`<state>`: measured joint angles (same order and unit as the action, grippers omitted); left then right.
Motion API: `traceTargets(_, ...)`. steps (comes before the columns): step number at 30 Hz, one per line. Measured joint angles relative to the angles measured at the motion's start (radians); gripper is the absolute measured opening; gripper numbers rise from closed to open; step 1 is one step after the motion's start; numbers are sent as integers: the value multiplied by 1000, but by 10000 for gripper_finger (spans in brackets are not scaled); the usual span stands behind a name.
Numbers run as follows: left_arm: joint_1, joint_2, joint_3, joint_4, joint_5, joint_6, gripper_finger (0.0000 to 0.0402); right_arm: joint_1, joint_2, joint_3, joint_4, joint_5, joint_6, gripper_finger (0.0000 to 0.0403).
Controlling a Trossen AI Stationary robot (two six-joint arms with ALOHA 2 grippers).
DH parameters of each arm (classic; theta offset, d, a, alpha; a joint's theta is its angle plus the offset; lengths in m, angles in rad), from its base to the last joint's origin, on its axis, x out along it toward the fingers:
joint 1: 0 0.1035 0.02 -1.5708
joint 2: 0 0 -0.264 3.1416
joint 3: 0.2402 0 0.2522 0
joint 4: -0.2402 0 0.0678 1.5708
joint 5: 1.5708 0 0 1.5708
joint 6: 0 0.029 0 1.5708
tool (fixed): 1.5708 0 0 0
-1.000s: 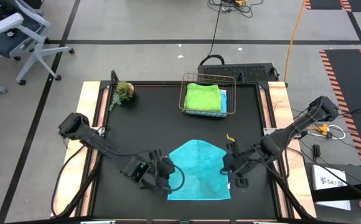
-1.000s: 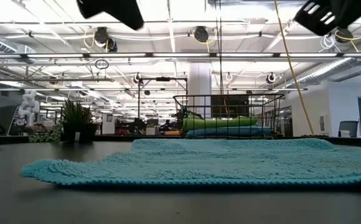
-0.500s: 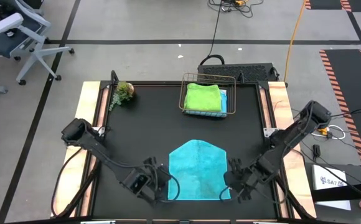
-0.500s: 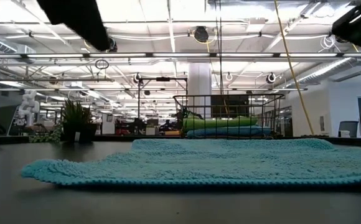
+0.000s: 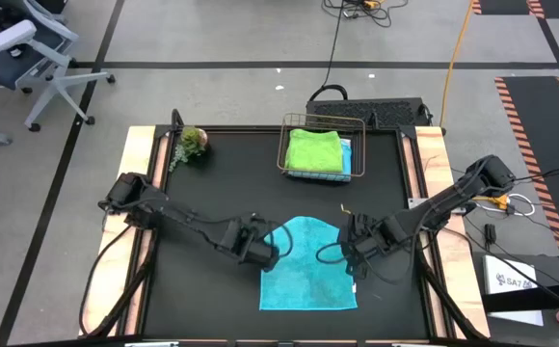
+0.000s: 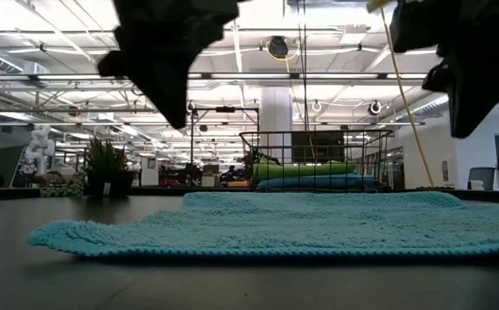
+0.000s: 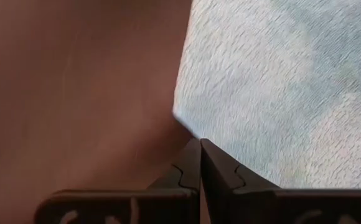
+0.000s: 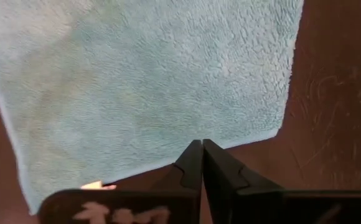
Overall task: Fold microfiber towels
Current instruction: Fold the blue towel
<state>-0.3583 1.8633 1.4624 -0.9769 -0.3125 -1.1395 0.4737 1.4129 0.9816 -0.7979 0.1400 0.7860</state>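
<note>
The teal microfiber towel (image 5: 306,268) lies flat on the black table (image 5: 222,183), between the two arms, with its two far corners already turned in so that the far edge makes a point. The left gripper (image 5: 268,255) hangs above the towel's left edge, its fingers pressed together with nothing between them; in its wrist view the towel's edge (image 7: 183,106) is just ahead of the fingertips. The right gripper (image 5: 349,260) hangs above the right edge, also fully closed and empty, with a towel corner (image 8: 279,132) just ahead of its tips. To do the next fold well, I think both grippers must first open, then come down on matching points of the two side edges, so the fold stays straight. Each should pinch only the top layer and lift gently, because the soft cloth may drag. Beyond both grippers, a wire basket (image 5: 322,121) holds a folded lime green towel (image 5: 315,150) on a blue one (image 5: 346,159).
</note>
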Motion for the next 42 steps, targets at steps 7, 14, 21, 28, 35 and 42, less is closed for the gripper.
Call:
traceTargets(7,97,0,0,64,24,188,26,-84,0,-84,22,-14,-67,66)
traceTargets(14,201,0,0,69,66,214,72,-184,0,-189,111,-61,-104,146)
traceTargets(21,268,0,0,148,149,251,109,-261,0,-257,242,-172,-181,176)
traceTargets(28,297,9,-45,205,220,263,115,-324,0,-257,239,-172,-288,173)
traceTargets(35,313,10,-226,402,332,183,115,-387,0,-257,263,-185,-358,172)
traceTargets(42,317,10,-267,512,395,168,115,-423,0,-257,332,-223,-376,172)
